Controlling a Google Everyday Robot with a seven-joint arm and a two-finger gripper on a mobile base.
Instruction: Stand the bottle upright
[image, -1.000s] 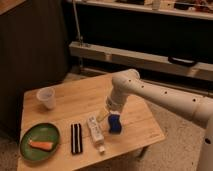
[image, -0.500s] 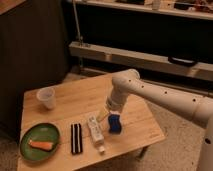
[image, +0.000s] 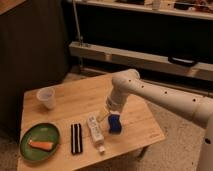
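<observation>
Nothing has shifted since the earlier frame: the two-finger gripper (image: 106, 116) hangs with fingers apart, holding nothing, just above the far end of the small slim white plastic bottle (image: 94, 132). That bottle lies flat on the wooden table (image: 75, 102), beside a small blue block (image: 114, 124).

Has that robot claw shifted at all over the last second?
No. The gripper hangs open over the lying bottle's far end, just left of the blue block, same as before.

A low wooden table (image: 75, 102) stands on speckled floor (image: 181, 156) before dark cabinets (image: 35, 45) and a grey shelf rail (image: 140, 57)
</observation>
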